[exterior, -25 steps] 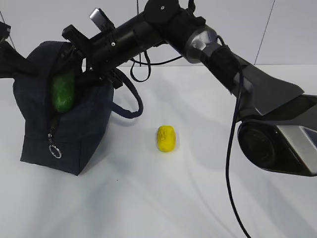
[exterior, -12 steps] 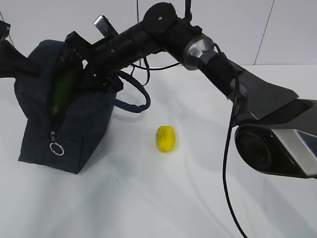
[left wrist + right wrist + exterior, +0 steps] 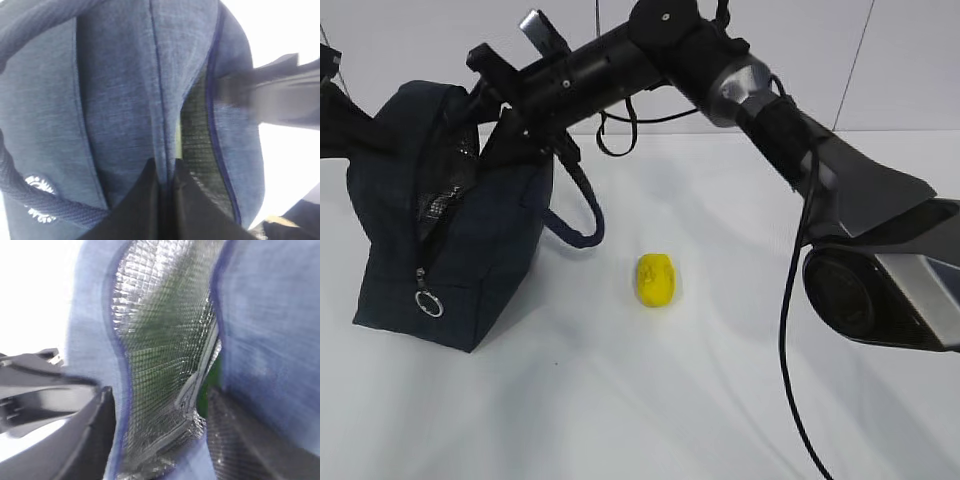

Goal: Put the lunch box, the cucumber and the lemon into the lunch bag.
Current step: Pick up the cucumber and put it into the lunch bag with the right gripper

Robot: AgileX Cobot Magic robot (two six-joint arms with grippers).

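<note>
- The lunch bag (image 3: 450, 215) stands at the left of the white table (image 3: 650, 400), its top unzipped, silver lining showing in the gap, the ring pull (image 3: 428, 302) dangling low on the front edge.
- The right arm (image 3: 770, 120) reaches across from the right, and its gripper (image 3: 505, 105) sits right at the bag's mouth, above the opening.
- From the right wrist view, the two dark fingers (image 3: 95, 440) stand spread, one either side of the lining, with nothing pinched between them: jaws released.
- Deep in that gap there's a sliver of green, the cucumber (image 3: 209, 375), tucked inside the bag against the lining.
- The left gripper (image 3: 165, 200) is up against the bag's outer wall; in the left wrist view its jaws are pressed tight on a fold of navy fabric at the seam.
- One padded handle (image 3: 582, 215) loops down the bag's right side.
- The lemon (image 3: 656, 279) sits alone on the table, well right of the bag, touching nothing.
- The lunch box can't be made out in any view.
</note>
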